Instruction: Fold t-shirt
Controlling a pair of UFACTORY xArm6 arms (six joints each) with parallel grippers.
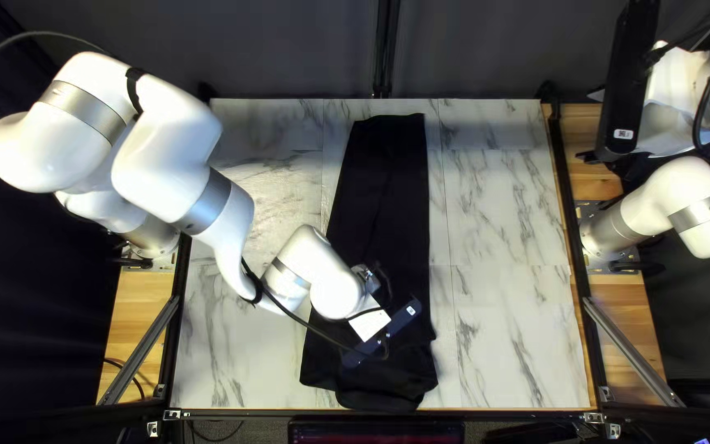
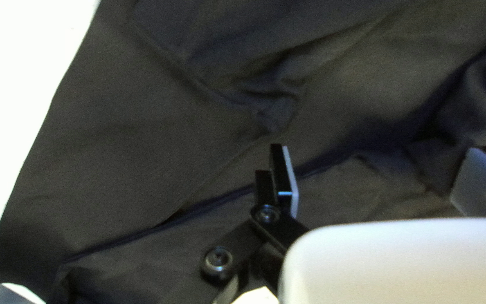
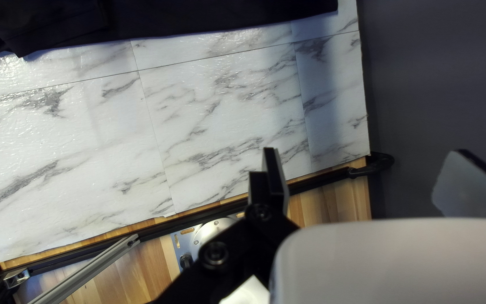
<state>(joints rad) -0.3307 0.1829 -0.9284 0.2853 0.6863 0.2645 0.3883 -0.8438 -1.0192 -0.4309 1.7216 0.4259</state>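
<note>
Our left gripper (image 1: 380, 333), fingers spread, is over the near part of the black t-shirt (image 1: 386, 193), a long strip on the marble-patterned tabletop (image 1: 507, 329); our right gripper (image 1: 592, 125) gapes too

This looks like a robotics lab: a white left arm (image 1: 166, 156) and a white right arm (image 1: 684, 182) stand on wooden boards (image 1: 137, 306) flanking a marble-patterned worktop (image 1: 507, 329), with metal struts (image 1: 140, 351), a looping cable (image 1: 39, 33) and a dark curtain (image 1: 289, 49) behind.
</note>
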